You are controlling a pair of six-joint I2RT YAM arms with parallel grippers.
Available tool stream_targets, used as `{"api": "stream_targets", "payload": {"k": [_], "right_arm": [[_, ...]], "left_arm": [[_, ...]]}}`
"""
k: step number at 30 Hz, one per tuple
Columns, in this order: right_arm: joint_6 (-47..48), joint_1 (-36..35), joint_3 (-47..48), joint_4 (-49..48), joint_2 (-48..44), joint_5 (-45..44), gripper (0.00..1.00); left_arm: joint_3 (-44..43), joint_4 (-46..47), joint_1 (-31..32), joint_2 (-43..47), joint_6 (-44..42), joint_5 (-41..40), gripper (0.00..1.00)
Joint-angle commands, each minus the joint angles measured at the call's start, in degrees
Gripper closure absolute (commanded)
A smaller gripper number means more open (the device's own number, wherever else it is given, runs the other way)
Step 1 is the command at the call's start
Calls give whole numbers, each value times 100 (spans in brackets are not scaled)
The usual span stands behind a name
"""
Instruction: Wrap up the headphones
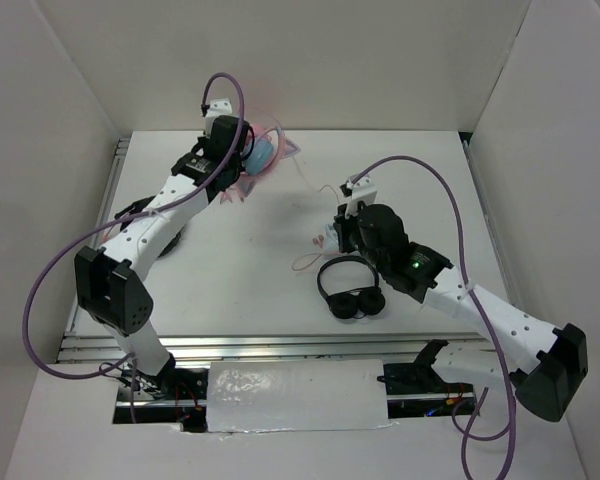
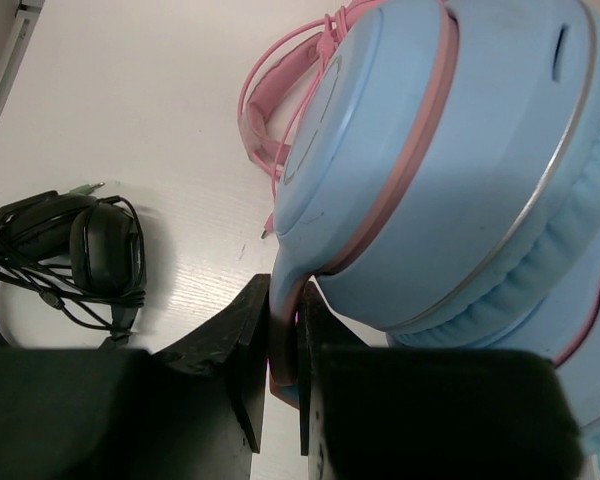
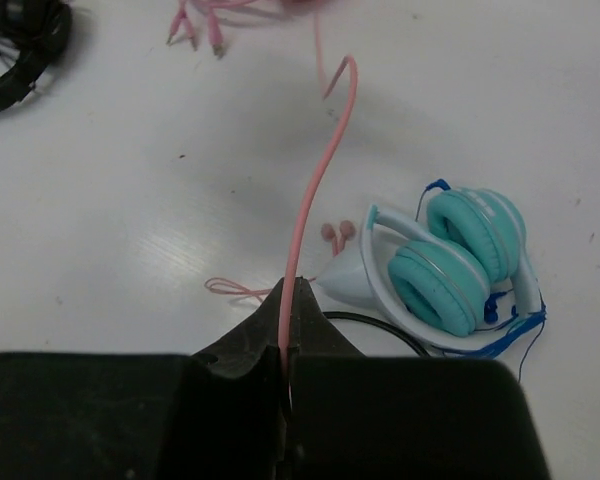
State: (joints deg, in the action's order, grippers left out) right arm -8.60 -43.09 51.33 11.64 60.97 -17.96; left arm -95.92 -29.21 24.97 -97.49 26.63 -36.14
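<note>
The headphones [image 1: 264,152] are held up at the back of the table, and their light blue ear cup [image 2: 450,150] fills the left wrist view. The pink headband [image 2: 280,90] shows behind the cup. My left gripper [image 2: 285,335] is shut on the narrow band end that joins that cup, also seen from above [image 1: 248,155]. The thin pink cable [image 3: 315,190] runs from the headphones across the table into my right gripper [image 3: 288,320], which is shut on it. From above, the right gripper [image 1: 340,225] sits mid-table with the cable [image 1: 315,185] stretching to it.
A teal-and-white pair [image 3: 450,260] lies just right of the right gripper, with pink earbuds [image 3: 335,232] beside it. One black pair [image 1: 350,290] lies close to the right arm. Another black pair [image 2: 100,250] with tangled cord lies under the left arm. White walls enclose the table.
</note>
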Motion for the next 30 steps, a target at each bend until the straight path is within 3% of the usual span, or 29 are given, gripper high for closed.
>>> {"api": "stream_targets", "payload": {"k": [1,9,15,20,25,30], "right_arm": [[499,-278,596,312,-164,257,100],[1079,-998,1248,1174,134,302,100],[1965,-1114,1485,1130,126,-129,100],[2784,-912,1538,1104,-85,388,100],[2900,-516,1573,1366,-261,1468,100],[2566,-525,1161,1167,-638,1496,100]], "left_arm": [[152,882,262,328,-158,-340,100],[336,1004,525,204,-368,-87,100],[2039,2085,1175,880,-1721,528,100],[2735,2314,1625,1197,-2337,1004,100],[2974,2430,1836,1329,-1988,985,100],[2579,2227,1748,1277,-1644,828,100]]}}
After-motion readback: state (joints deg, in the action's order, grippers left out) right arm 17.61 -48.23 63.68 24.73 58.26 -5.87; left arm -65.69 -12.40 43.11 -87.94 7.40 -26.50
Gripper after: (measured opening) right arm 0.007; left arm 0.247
